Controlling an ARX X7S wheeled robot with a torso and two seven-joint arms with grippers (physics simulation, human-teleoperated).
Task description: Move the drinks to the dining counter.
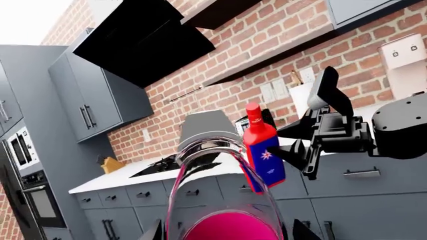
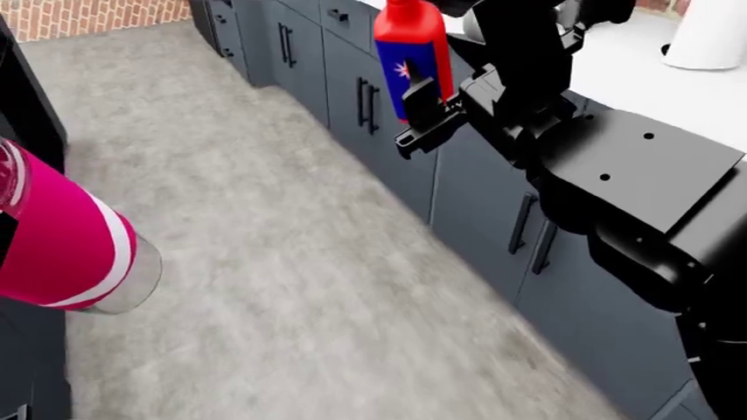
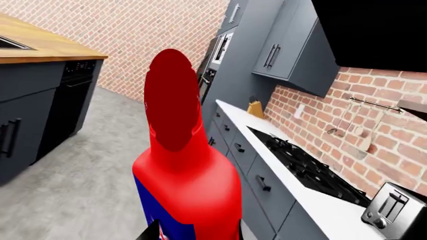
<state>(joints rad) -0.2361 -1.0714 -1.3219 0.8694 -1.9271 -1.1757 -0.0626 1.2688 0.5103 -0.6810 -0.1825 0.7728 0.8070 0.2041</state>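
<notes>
My left gripper (image 1: 230, 233) is shut on the clear bottle of pink liquid (image 1: 227, 200), which stands at the lower middle of the left wrist view. The head view shows its magenta label (image 2: 59, 249) at the far left, over the floor. The red square-bodied bottle with the blue star label (image 2: 408, 52) is held in the air beside the grey cabinets. My right gripper (image 2: 426, 103) is shut on its lower body. In the right wrist view the red bottle (image 3: 183, 175) stands between the fingers (image 3: 153, 232). The honey-yellow dining counter (image 3: 47, 47) lies across the aisle.
A white counter top (image 3: 267, 145) against the brick wall carries a black hob (image 3: 300, 162), a toaster (image 3: 393, 207) and a knife block (image 3: 255, 107). Grey base cabinets (image 2: 350, 79) line it. Grey floor (image 2: 292, 262) stretches between the two counters.
</notes>
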